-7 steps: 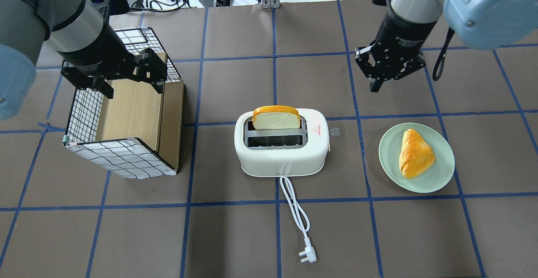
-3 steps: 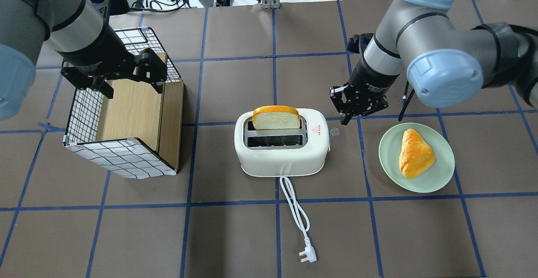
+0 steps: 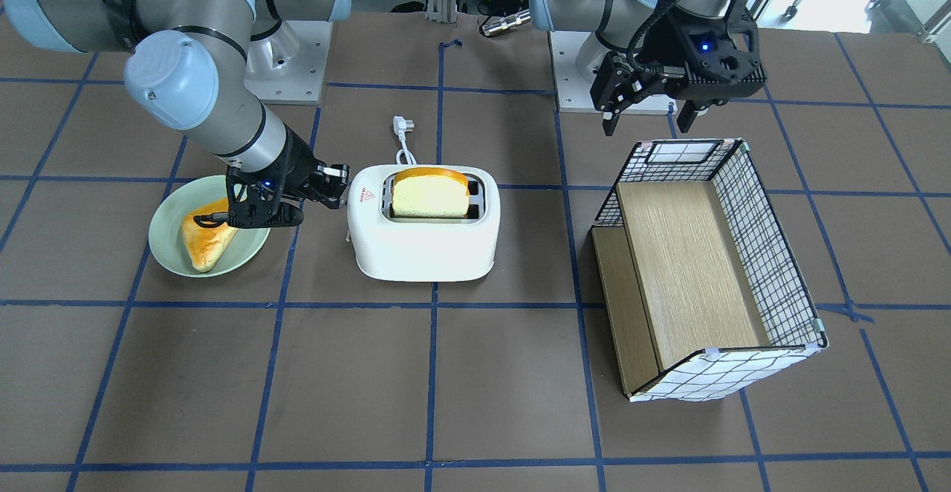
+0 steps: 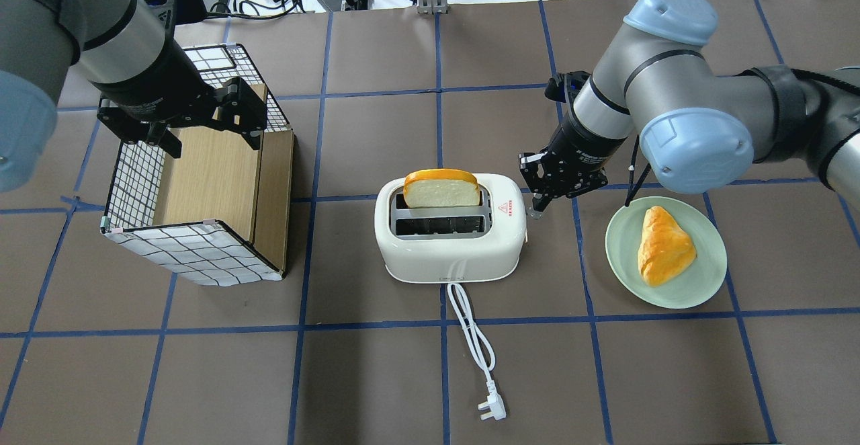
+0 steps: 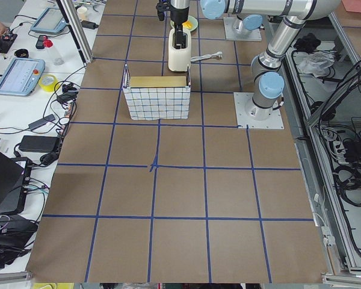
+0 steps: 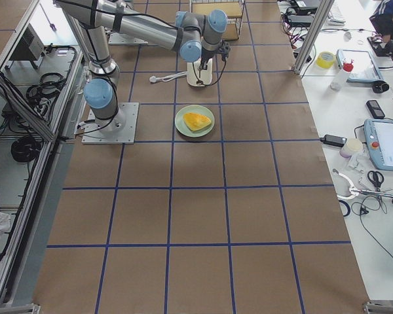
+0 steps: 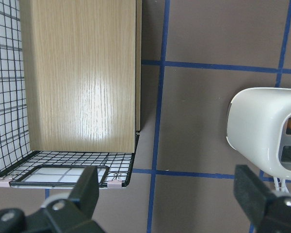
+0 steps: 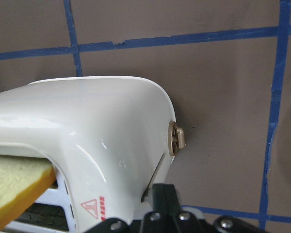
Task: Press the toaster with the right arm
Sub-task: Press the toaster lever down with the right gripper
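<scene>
Since a second ago the right arm (image 4: 662,99) has swung in from the far right of the table and come down, so the right gripper (image 4: 537,208) now hangs at the right-hand end of the toaster (image 4: 450,251); the left arm and everything on the table have stayed put

That white toaster stands mid-table with its long axis across the table, a slice of bread (image 4: 442,191) upright in the slot farther from the robot. Its right end face carries a small round knob (image 8: 177,141), and in the overhead view the gripper tip sits right over that spot. So the part to press appears to lie just below and slightly ahead of the fingertips. The right arm is by far the nearer one.

Those fingers are drawn together into one blunt tip and hold nothing. Whether they already touch the knob or the toaster shell cannot be told.

Left gripper (image 7: 170,188) hovers over the checked wire-frame box (image 4: 195,251), fingers spread wide and empty.

Just beside the right wrist sits a green plate (image 4: 702,289) with a pastry (image 4: 664,245), close enough to mind on the downstroke
</scene>
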You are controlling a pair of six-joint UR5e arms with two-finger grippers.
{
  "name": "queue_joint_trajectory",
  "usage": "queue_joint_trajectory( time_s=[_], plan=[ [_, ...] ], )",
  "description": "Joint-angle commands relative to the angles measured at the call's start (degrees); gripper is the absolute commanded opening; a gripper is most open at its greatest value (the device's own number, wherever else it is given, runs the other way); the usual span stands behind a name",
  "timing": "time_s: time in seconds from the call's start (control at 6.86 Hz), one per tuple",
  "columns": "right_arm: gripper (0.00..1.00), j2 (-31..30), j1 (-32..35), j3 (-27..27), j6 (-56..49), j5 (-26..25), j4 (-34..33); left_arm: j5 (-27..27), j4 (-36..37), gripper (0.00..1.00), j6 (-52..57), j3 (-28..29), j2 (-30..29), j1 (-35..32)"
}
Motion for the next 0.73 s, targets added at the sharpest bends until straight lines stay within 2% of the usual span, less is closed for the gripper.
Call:
queue_joint_trajectory(
  time_s=[0.0,0.58],
  plan=[
    [0.0,0.34,0.0,0.21,-1.08,0.43,-0.18,-0.02,0.0,1.0,0.0,0.0,0.0,0.0],
    [0.0,2.19,-0.08,1.26,-3.01,0.61,-2.9,0.07,0.0,1.0,0.0,0.0,0.0,0.0]
  ],
)
